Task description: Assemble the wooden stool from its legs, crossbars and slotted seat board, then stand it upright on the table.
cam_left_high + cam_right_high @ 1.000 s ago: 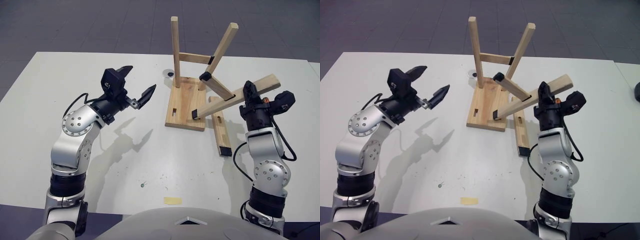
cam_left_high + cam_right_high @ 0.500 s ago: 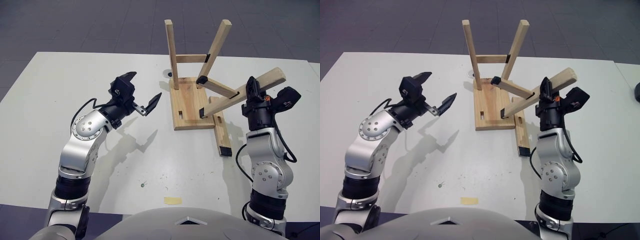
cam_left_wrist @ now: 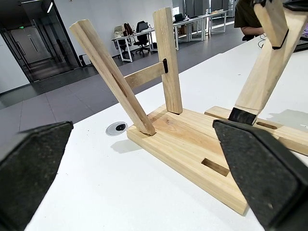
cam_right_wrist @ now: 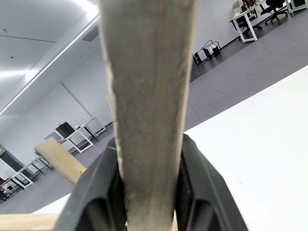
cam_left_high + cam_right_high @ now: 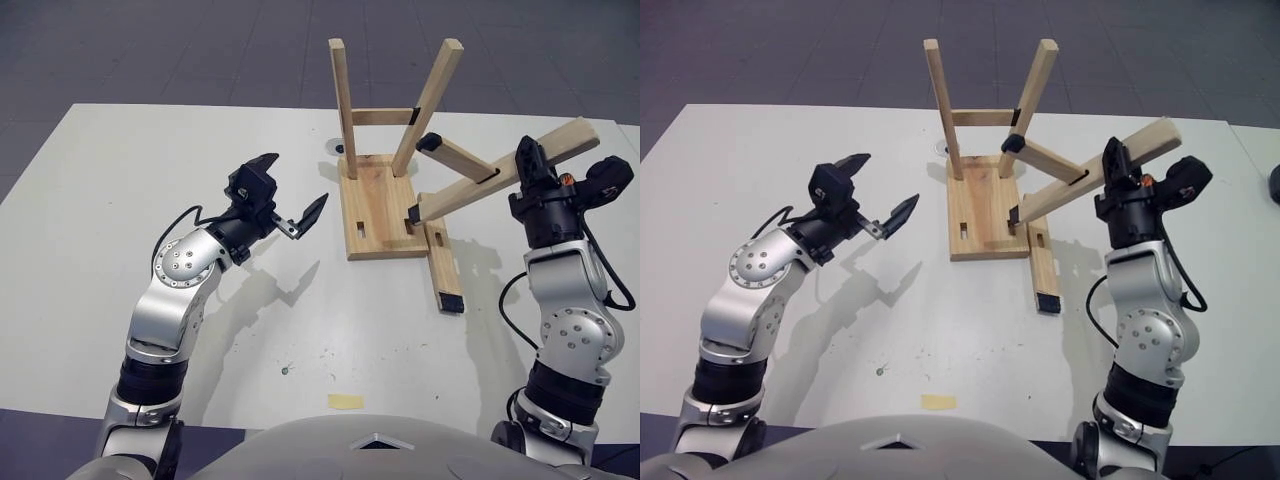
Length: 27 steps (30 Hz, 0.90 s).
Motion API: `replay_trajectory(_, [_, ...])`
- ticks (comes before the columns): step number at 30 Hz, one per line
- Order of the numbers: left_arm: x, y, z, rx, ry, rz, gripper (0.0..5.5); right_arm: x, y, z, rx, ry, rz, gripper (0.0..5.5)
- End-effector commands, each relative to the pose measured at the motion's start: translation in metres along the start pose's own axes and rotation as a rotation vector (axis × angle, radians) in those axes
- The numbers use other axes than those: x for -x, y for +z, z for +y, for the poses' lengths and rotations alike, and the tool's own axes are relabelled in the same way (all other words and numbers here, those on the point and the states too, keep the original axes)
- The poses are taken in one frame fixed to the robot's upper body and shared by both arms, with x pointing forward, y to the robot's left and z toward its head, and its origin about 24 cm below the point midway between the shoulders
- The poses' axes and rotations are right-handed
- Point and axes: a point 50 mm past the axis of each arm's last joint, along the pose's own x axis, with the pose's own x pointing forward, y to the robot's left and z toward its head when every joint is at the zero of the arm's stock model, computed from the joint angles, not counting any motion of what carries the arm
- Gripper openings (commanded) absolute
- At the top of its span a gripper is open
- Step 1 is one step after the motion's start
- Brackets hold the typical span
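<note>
Clamping tilted leg (image 5: 455, 197), right hand (image 5: 527, 168) aloft

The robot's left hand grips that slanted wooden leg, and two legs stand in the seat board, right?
Not the left: the right gripper holds the slanted leg, as the left eye view shows. The left gripper, fingers apart, is empty. The rest holds.

The seat board (image 5: 372, 228) lies flat on the table (image 5: 100, 200), toward its far middle. Two legs stand on the board's far part — a left leg (image 5: 343, 110) and a right leg (image 5: 428, 105) — with a crossbar (image 5: 382, 117) between them. A third leg (image 5: 460, 195) slants from over the board's right edge up to the right gripper (image 5: 526, 160), which clamps it. A fourth leg (image 5: 443, 265) lies on the table just right of the board. The left gripper (image 5: 296, 180) hangs left of the board, apart from it.
</note>
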Motion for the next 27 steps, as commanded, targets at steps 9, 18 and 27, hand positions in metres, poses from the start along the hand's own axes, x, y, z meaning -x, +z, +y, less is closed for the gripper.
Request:
replay_trajectory(9, [-0.003, -0.001, -0.001, -0.023, 0.001, 0.009, 5.40, -0.002, -0.015, -0.002, 0.043, -0.024, 0.038, 1.00])
replay_trajectory(18, [-0.004, -0.003, -0.005, -0.029, -0.011, 0.016, 5.40, -0.003, -0.029, -0.007, 0.218, -0.053, 0.113, 1.00])
replay_trajectory(27, [-0.003, -0.005, -0.007, -0.036, -0.017, 0.028, 5.40, 0.010, -0.053, 0.007, 0.505, 0.058, 0.247, 1.01])
